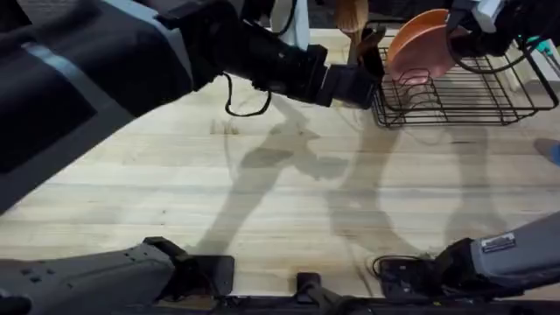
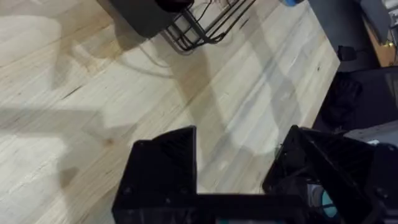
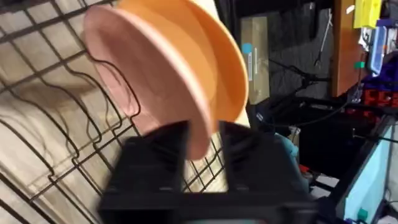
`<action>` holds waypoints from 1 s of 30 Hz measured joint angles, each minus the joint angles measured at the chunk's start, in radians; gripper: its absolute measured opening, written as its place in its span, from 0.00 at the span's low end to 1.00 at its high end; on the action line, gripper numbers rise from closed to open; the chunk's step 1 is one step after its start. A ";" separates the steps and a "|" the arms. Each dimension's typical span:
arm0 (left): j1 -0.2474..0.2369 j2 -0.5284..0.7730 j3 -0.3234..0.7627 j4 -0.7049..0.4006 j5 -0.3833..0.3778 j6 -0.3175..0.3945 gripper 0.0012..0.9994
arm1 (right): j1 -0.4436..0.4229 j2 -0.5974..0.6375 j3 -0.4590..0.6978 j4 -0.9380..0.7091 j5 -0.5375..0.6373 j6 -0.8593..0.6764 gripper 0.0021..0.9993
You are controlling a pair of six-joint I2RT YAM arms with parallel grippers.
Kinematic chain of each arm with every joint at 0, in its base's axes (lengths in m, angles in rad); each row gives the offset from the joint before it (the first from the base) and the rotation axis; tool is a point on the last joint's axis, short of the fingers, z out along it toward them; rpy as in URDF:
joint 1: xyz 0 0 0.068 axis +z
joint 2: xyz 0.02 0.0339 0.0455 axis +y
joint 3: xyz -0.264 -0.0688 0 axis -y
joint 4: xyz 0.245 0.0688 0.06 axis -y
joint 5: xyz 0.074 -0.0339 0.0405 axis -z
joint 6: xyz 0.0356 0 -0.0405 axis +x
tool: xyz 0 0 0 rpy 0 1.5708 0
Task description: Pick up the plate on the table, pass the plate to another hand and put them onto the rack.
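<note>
The pink plate (image 1: pixel 418 54) stands on edge in the black wire rack (image 1: pixel 455 96), at the rack's end nearest the left arm, with its lower rim down among the upright wires. An orange-tan plate (image 1: pixel 422 26) stands just behind it, the two faces close together, and the pink one covers only its lower part in the overhead view. In the right wrist view the pink plate (image 3: pixel 146 74) tilts across the rack's wires (image 3: pixel 68 143) with the orange-tan plate (image 3: pixel 205 56) close against its far face.

The right gripper (image 3: pixel 203 146) is at the pink plate's rim: its two black fingers (image 3: pixel 166 149) sit one on each side of the rim, the jaws closed down to a narrow gap with the plate's edge between them. In the overhead view this gripper (image 1: pixel 459 33) reaches the plate from above the rack's far side.

The left gripper (image 2: pixel 242 162) hangs over bare worktop (image 1: pixel 262 184) just short of the rack's near corner (image 2: pixel 199 31). Its jaws stand wide apart and hold nothing; wood grain shows between the fingers (image 2: pixel 165 162). In the overhead view the left arm stretches across the worktop with its gripper (image 1: pixel 354 86) beside the rack's end.
</note>
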 joint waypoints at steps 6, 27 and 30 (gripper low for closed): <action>0.000 0.000 0.000 0.000 -0.001 0.000 1.00 | 0.005 0.000 0.000 -0.002 0.000 -0.002 0.99; 0.000 0.000 0.000 0.083 -0.025 0.000 1.00 | 0.039 -0.208 0.000 -0.209 -0.001 0.175 1.00; 0.000 0.000 0.000 0.103 -0.056 0.000 1.00 | 0.041 -0.258 0.000 -0.253 -0.003 0.259 1.00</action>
